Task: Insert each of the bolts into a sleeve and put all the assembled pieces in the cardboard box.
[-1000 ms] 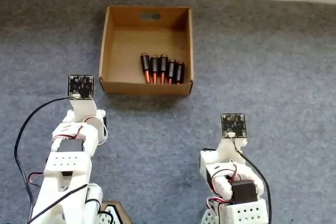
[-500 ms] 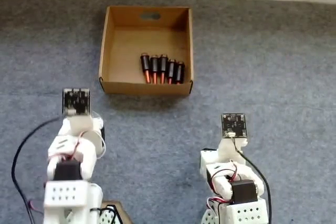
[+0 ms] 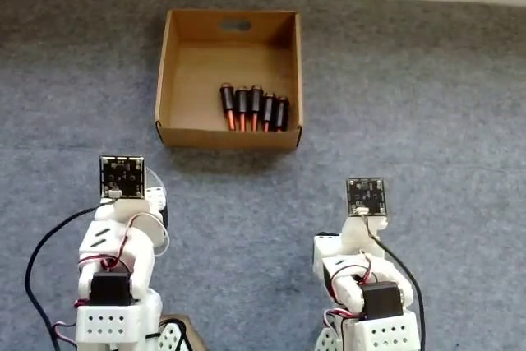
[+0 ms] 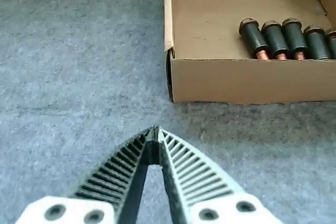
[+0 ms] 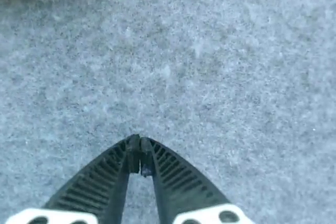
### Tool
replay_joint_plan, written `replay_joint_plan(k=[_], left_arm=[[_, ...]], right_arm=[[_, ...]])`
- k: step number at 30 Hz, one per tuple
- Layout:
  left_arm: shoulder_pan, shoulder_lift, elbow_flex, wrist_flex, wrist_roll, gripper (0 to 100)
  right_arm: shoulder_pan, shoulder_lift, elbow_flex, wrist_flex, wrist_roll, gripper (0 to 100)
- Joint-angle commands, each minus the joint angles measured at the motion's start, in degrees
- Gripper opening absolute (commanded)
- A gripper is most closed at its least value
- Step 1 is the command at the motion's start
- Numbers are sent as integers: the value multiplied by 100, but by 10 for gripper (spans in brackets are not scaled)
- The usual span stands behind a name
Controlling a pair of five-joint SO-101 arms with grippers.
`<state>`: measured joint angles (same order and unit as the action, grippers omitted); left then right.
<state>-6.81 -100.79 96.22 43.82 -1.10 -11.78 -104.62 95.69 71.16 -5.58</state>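
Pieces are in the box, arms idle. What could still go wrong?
1. The shut left gripper points toward a near corner of the brown cardboard box; a forward move could shove the box.
2. The five black sleeves with copper bolts lie loose in a row inside, so a knock might roll them apart.

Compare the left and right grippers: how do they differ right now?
The left gripper points toward the box, with five assembled pieces lying inside it; the right gripper points at bare carpet. In the high view the left arm sits nearer the box than the right arm. Both grippers are shut and empty.
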Motion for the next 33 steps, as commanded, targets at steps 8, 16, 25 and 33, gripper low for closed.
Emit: replay_joint_plan(k=[8, 16, 25, 33], left_arm=[[136, 40, 110, 1793, -44, 8], [110, 40, 110, 2752, -35, 8], [110, 40, 110, 2813, -44, 8], [110, 31, 110, 2840, -44, 8]], right_arm=[[48, -31, 752, 22, 44, 9], [48, -31, 752, 22, 44, 9], [48, -31, 752, 22, 44, 9], [48, -31, 752, 22, 44, 9]])
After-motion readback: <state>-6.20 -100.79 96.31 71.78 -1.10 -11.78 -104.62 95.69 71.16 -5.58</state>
